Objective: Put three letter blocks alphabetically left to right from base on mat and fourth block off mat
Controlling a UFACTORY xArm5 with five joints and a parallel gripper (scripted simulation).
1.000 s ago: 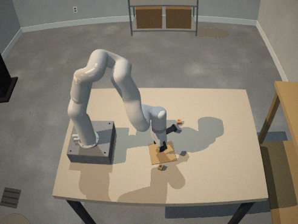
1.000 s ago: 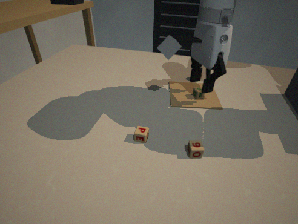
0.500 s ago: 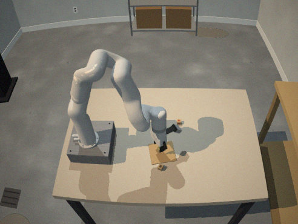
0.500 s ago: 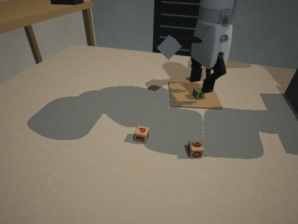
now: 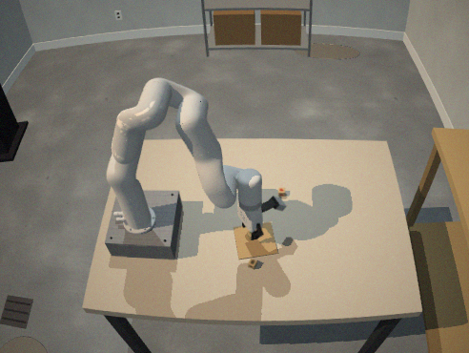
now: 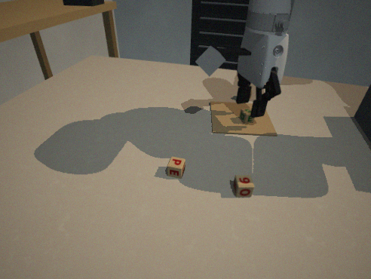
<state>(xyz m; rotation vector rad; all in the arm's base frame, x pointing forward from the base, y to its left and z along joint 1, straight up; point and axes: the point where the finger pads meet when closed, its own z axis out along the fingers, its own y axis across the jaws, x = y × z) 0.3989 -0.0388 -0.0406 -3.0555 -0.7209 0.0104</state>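
Note:
The brown mat (image 6: 240, 121) lies flat on the table; it also shows in the top view (image 5: 255, 239). My gripper (image 6: 249, 108) stands low over the mat, open. A small block with green marks (image 6: 246, 114) sits on the mat at the right fingertip; I cannot tell if it is between the fingers. A block with a red P on top and E on its side (image 6: 176, 167) lies off the mat. A block with red 9 and O (image 6: 243, 186) lies off the mat too. In the top view the gripper (image 5: 256, 235) hides the green block.
In the top view one small block (image 5: 282, 192) lies beyond the mat and another (image 5: 254, 263) in front of it. A small grey shape (image 5: 287, 241) is beside the mat; in the exterior view a grey square (image 6: 211, 60) shows left of the gripper. The robot base (image 5: 143, 231) stands at the left.

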